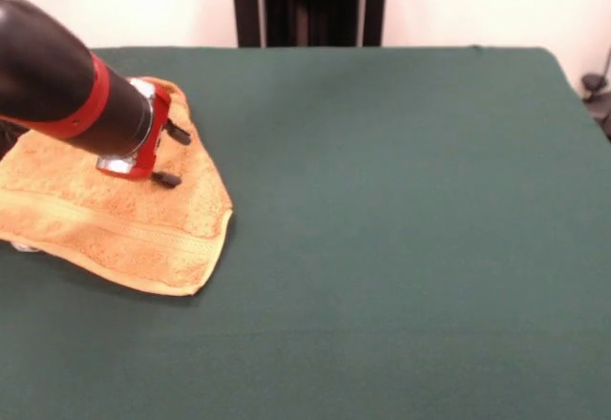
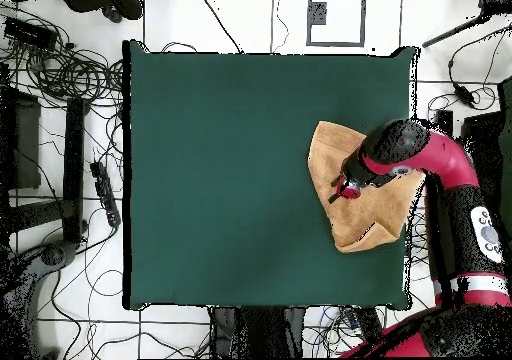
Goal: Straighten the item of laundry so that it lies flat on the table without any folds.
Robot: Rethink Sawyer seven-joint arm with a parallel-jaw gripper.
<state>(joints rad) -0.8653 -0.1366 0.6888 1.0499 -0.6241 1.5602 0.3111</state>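
Observation:
The item of laundry [image 1: 124, 229] is an orange-tan terry towel with a woven band along its near side. It lies on the green table [image 1: 401, 229] by the left edge of the front view. In the overhead view the towel [image 2: 330, 156] is by the table's [image 2: 220, 176] right edge. Its outline is uneven, with one corner pointing away. My gripper [image 1: 173, 157] hangs low over the towel's middle. It is open, its two black fingers spread apart with nothing between them. The arm hides part of the towel in both views. From overhead the gripper [image 2: 338, 189] is above the towel's inner half.
The towel reaches close to the table's edge [image 2: 410, 176] on the arm's side. Cables [image 2: 60, 66] and equipment lie on the floor around the table. A black stand [image 1: 310, 5] rises behind the far edge.

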